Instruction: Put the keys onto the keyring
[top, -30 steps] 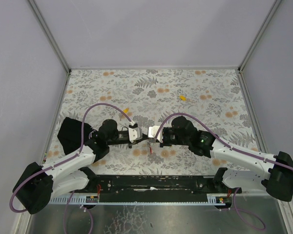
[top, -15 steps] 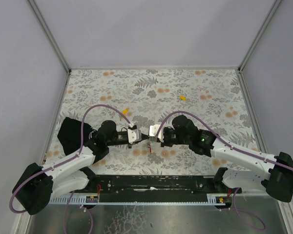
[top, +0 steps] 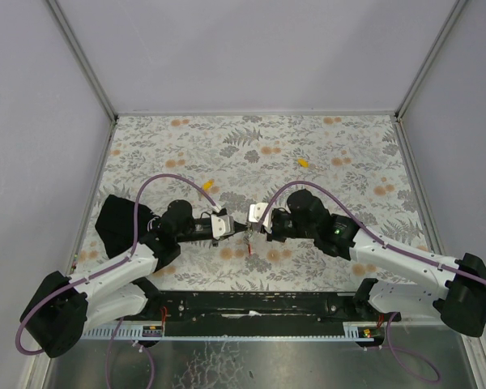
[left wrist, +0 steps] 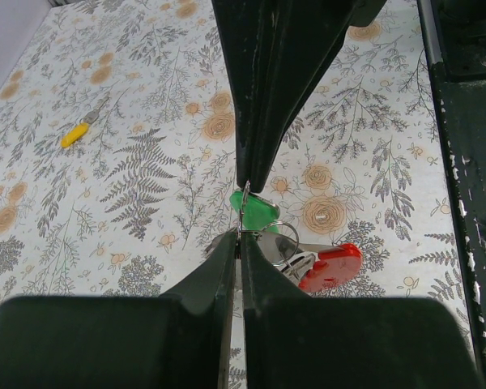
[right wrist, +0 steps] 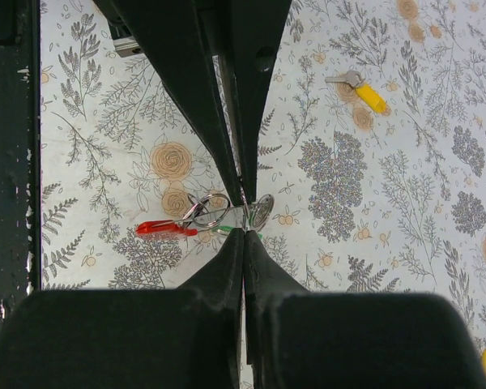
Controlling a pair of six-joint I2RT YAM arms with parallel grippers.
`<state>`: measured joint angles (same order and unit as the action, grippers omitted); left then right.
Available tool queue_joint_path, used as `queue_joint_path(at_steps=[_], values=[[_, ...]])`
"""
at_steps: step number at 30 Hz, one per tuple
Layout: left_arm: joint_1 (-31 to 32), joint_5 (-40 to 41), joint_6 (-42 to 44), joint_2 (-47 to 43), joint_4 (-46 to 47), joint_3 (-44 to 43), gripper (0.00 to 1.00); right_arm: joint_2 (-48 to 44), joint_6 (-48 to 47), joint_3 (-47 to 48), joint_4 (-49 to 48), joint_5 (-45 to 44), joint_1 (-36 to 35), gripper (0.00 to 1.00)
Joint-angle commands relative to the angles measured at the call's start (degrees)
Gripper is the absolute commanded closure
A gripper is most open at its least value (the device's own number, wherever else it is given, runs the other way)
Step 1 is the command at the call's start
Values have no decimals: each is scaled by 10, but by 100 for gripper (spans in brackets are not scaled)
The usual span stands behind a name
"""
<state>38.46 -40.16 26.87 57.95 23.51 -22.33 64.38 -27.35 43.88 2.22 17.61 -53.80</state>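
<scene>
right tool (top: 249,229) stayed in place

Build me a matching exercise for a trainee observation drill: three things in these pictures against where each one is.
Things: 1 green key; 2 red fob; 3 yellow key.
Places: A lying on the floral table, apart from the rest; B where the left gripper and right gripper meet; C attached to the metal ring.
Pairs: 1-B; 2-C; 3-A.
</scene>
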Motion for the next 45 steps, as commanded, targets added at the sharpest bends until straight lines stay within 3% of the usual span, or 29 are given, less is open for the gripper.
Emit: queue_joint_path(at_steps=[1, 45], values=[[-4, -13, 9, -10, 44, 4, 100, -12, 10, 9, -30, 12, 8, 100], [-4, -10, 6, -12, 51, 6, 100, -13, 24, 11, -26, 33, 18, 100]])
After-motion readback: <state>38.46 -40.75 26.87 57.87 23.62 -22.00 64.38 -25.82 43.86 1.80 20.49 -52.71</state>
